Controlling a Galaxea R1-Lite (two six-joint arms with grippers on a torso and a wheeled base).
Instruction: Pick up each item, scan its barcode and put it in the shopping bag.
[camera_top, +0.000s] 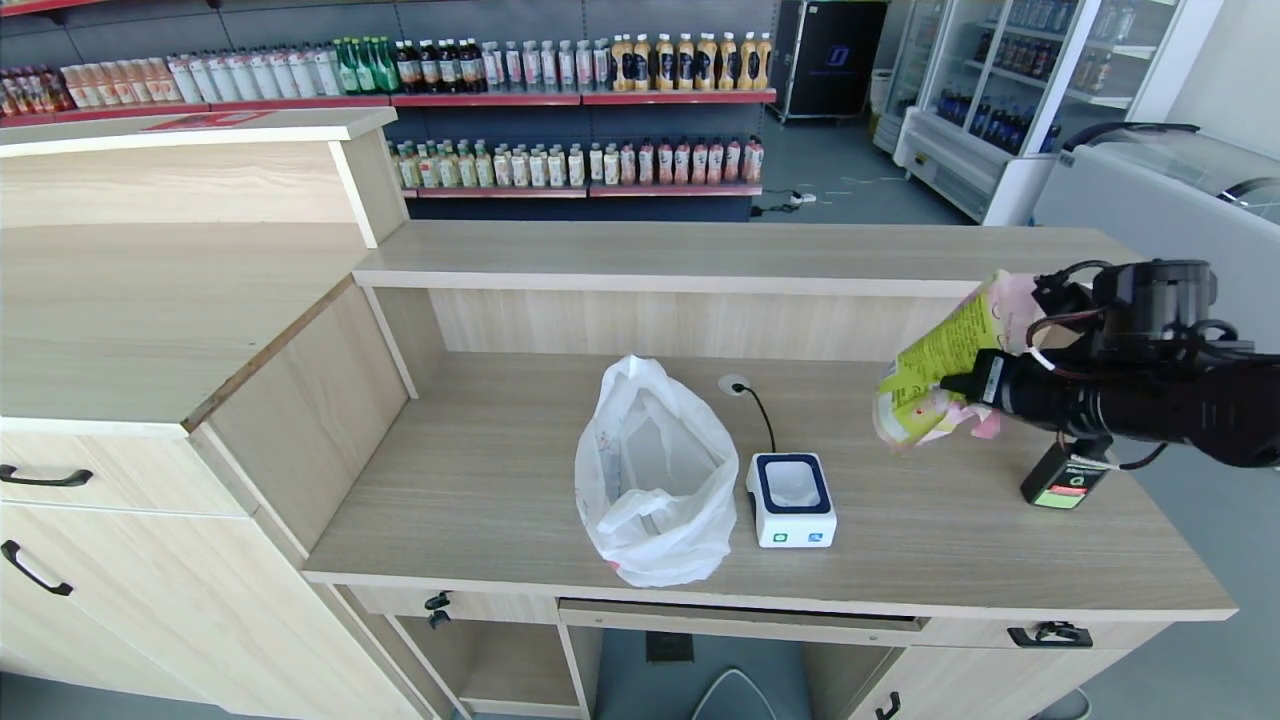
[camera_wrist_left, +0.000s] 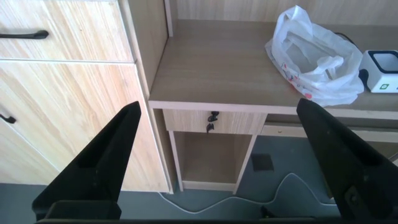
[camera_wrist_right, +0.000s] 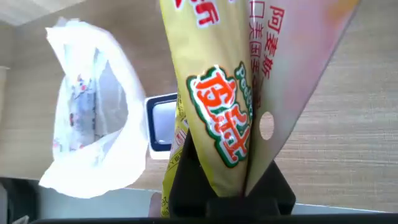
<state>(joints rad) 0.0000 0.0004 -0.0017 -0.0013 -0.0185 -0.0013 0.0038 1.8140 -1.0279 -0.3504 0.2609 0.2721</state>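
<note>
Right tool clenched on snack pack above surface right end. Scanner lies leftward near front edge, shopping bag just beside it. Left tool released.

- Right gripper clamps a yellow-green snack packet above the counter, right side.
- White shopping bag stands open mid-counter.
- Scanner sits just beside it.

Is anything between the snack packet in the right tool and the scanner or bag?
Nothing visible. Bare counter lies between the snack packet, held by the right tool, and the scanner; the shopping bag stands beside the scanner. A black device stands under the arm, off that path.
</note>
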